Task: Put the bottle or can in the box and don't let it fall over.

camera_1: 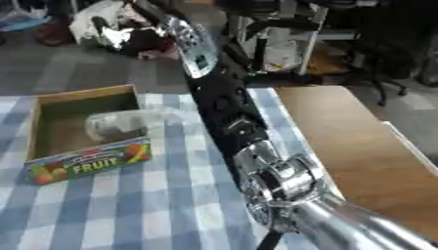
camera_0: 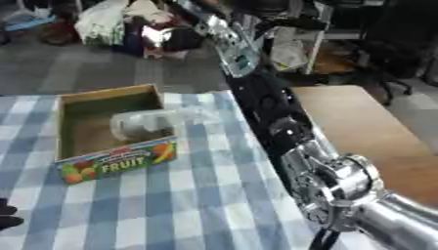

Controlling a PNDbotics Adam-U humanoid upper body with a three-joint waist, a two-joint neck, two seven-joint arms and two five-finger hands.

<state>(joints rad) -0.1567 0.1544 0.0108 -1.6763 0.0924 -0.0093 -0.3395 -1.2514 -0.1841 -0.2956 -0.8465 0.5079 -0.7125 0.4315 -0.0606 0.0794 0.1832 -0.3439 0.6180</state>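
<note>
Blue and white checks cover the cloth (camera_0: 192, 195) on your bench. The cardboard fruit box (camera_0: 73, 105) sits on it at about 10 o'clock. Its open top faces up, and the near wall has bright fruit pictures and the word FRUIT on it.

A clear plastic bottle (camera_0: 141, 124) is in the box, on the 3 o'clock side. Its fat part is inside the box, close to the near wall. A thinner, paler part reaches toward 3 o'clock, over the side wall of the box. The bottle looks blurry, but you can tell it lies on its side.

Your right arm (camera_1: 224, 105) comes in from 5 o'clock and runs up toward 12 o'clock, across the cloth and past the far edge of the bench. It has a big shiny silver joint (camera_0: 342, 183) near you, then a long black part. The black part passes just beside the box on the 3 o'clock side, above the cloth. At its far end is a shiny part (camera_1: 190, 46) with a greenish patch, out over the grey floor (camera_0: 77, 73). You cannot tell if that hand is open or closed, and it is not touching the bottle.

Your left hand (camera_0: 7, 215) shows only as small dark shapes at the 8 o'clock edge, well apart from the box. You cannot tell its state either.

A bare wooden table top (camera_0: 368, 132) lies at 3 o'clock, right next to the cloth.
</note>
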